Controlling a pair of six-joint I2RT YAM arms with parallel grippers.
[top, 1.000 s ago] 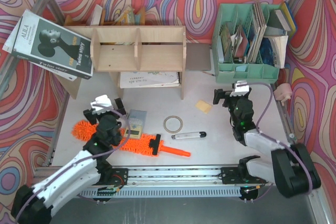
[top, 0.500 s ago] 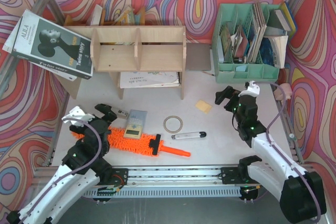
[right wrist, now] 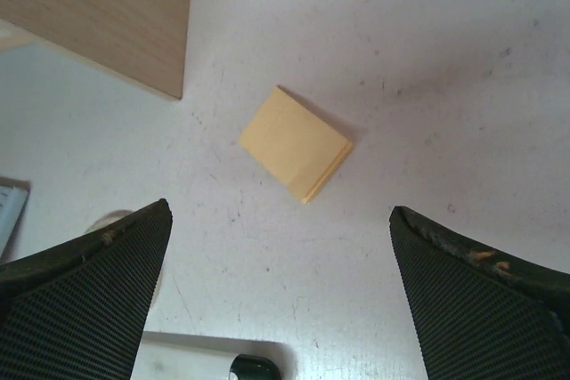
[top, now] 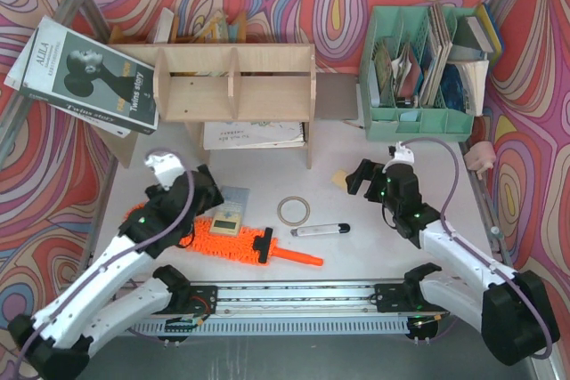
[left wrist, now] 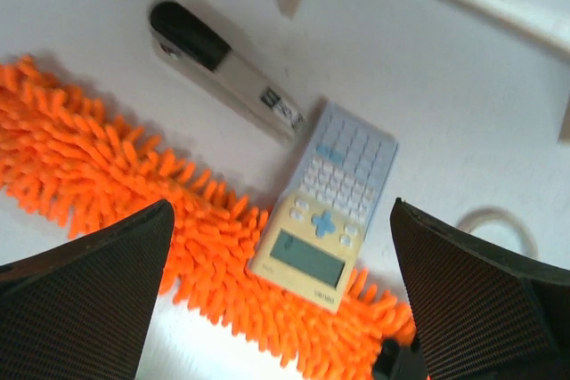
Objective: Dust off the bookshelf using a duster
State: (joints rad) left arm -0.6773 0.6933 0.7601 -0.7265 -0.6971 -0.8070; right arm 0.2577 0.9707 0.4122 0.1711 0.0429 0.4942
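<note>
The plywood bookshelf (top: 236,84) stands at the back left, and one of its legs (right wrist: 107,15) shows in the right wrist view. The orange fluffy duster (top: 223,239) lies flat near the front edge, its slim handle (top: 298,258) pointing right. A calculator (left wrist: 334,211) rests on its fluffy head (left wrist: 107,175). My left gripper (top: 205,205) hovers open above the duster head and calculator (left wrist: 280,246), holding nothing. My right gripper (top: 361,182) hangs open over bare table (right wrist: 280,229), just short of a yellow sticky-note pad (right wrist: 296,142).
A silver-black tool (left wrist: 218,73) lies beside the duster head, and a similar pen-like tool (top: 321,230) lies near a tape ring (top: 293,211). A mint-green file organiser (top: 419,68) stands back right. A magazine (top: 85,77) leans on the shelf's left end; papers (top: 254,135) lie under it.
My left gripper swung from the left side back over the duster head and calculator. My right gripper moved left towards the sticky-note pad. Nothing on the table has shifted.
</note>
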